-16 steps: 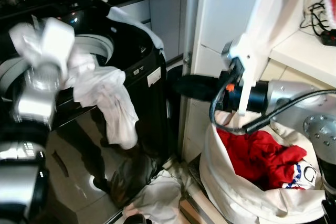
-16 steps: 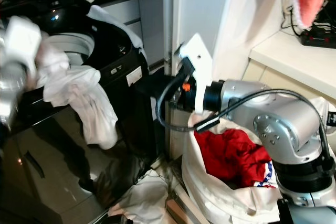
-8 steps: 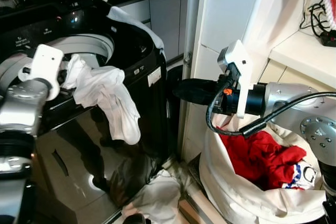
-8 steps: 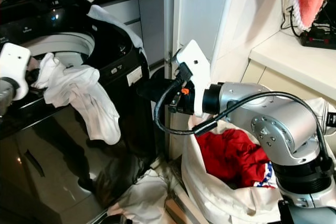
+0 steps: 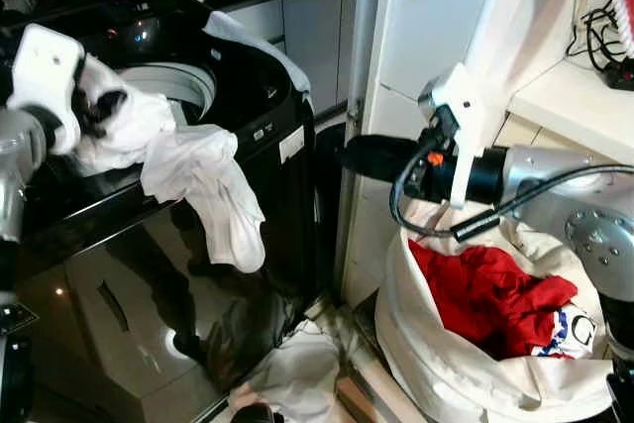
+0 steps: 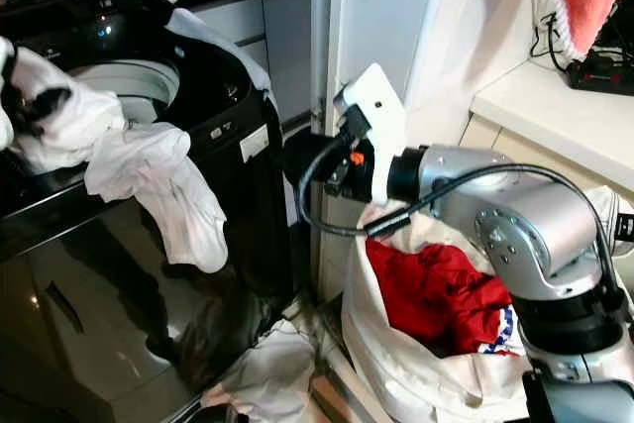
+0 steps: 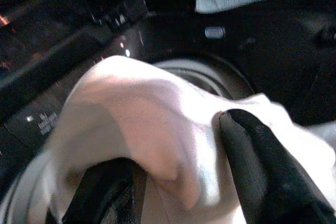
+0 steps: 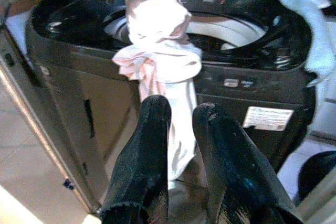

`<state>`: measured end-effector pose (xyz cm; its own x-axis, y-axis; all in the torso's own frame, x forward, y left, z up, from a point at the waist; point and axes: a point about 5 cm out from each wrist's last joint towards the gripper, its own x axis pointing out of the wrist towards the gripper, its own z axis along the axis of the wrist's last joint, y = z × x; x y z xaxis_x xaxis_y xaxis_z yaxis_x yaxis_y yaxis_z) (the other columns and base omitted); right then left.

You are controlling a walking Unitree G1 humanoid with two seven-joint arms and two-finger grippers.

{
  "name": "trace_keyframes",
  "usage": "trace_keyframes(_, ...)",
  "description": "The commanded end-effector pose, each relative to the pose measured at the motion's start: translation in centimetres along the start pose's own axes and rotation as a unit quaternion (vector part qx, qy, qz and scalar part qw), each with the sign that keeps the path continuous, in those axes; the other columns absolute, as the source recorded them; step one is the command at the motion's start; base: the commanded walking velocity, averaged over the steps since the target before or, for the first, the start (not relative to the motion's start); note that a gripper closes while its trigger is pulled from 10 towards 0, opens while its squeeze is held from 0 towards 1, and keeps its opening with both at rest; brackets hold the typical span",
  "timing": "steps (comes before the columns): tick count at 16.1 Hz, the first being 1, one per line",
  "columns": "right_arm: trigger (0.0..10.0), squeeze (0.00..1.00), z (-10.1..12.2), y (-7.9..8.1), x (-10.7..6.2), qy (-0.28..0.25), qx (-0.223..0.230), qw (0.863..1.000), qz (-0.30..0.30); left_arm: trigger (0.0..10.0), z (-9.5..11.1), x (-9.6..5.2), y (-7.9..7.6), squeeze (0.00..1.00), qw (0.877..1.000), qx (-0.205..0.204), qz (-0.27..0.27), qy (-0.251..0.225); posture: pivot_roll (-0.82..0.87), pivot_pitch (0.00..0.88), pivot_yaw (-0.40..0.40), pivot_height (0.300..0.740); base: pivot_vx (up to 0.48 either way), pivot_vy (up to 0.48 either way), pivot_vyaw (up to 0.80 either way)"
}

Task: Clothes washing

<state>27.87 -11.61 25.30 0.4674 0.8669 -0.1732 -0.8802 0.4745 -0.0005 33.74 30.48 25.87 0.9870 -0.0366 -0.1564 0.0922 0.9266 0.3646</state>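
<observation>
Over the washer (image 5: 198, 146) our left hand (image 5: 94, 111) pinches a white garment (image 5: 193, 170), its fingers (image 7: 262, 166) clamped into the bunched top, and the rest trails from the hand down across the rim and the black front. Our right hand (image 8: 178, 166), fingers slightly apart and holding nothing, points toward the washer from above the laundry bag (image 5: 446, 364). Red clothes (image 5: 485, 294) lie inside the bag, below that arm.
</observation>
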Motion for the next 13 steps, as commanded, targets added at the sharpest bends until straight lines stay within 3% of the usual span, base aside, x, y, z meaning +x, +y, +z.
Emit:
trace_keyframes(1,10.0,0.0,0.8,-0.6,-0.4,-0.015,-0.01,1.0,-0.018,10.0,3.7,-0.9,1.2,1.0,0.996,0.016,0.006,-0.085,0.04,0.0,0.04,0.74,0.0,0.0,0.0)
trace_keyframes(2,10.0,0.0,0.8,-0.7,-0.5,-0.015,-0.011,1.0,-0.021,10.0,5.4,-1.2,0.5,1.0,0.988,-0.004,-0.04,-0.15,0.04,0.0,0.039,0.74,0.0,0.0,0.0)
trace_keyframes(3,10.0,0.0,0.8,-0.8,-0.6,-0.014,-0.012,1.0,-0.024,10.0,6.8,-1.9,-0.7,0.51,0.971,-0.033,-0.111,-0.209,0.04,0.0,0.041,0.74,0.0,0.0,0.0)
trace_keyframes(4,10.0,0.0,0.7,-0.9,-0.7,-0.013,-0.014,0.999,-0.026,10.0,7.2,-2.5,-1.9,0.0,0.958,-0.034,-0.179,-0.223,0.04,0.0,0.045,0.74,0.0,0.0,0.0)
trace_keyframes(5,10.0,0.0,0.7,-1.0,-0.7,-0.01,-0.018,0.999,-0.03,10.0,6.1,-1.3,-1.6,0.0,0.978,0.02,-0.122,-0.17,0.04,0.0,0.048,0.74,0.0,0.0,0.0)
trace_keyframes(7,10.0,0.0,0.7,-0.9,-0.7,-0.01,-0.018,0.999,-0.03,10.0,4.8,-0.5,-0.7,0.0,0.99,0.052,-0.068,-0.116,0.03,0.0,0.053,0.74,0.0,0.0,0.0)
trace_keyframes(8,10.0,0.0,0.6,-0.8,-0.8,-0.01,-0.02,0.999,-0.03,10.0,3.1,0.0,1.0,0.0,0.991,0.129,0.014,-0.036,0.03,0.0,0.059,0.74,0.0,0.0,0.0)
trace_keyframes(9,10.0,0.0,0.6,-0.8,-0.8,-0.01,-0.02,0.999,-0.031,10.0,2.0,0.0,2.5,0.0,0.987,0.144,0.069,0.002,0.03,0.0,0.062,0.74,0.0,0.0,0.0)
trace_keyframes(13,10.0,0.0,0.4,-0.8,-0.9,-0.009,-0.02,0.999,-0.034,10.0,1.5,-0.2,3.9,0.0,0.975,0.186,0.12,0.021,0.03,0.0,0.068,0.74,0.0,0.0,0.0)
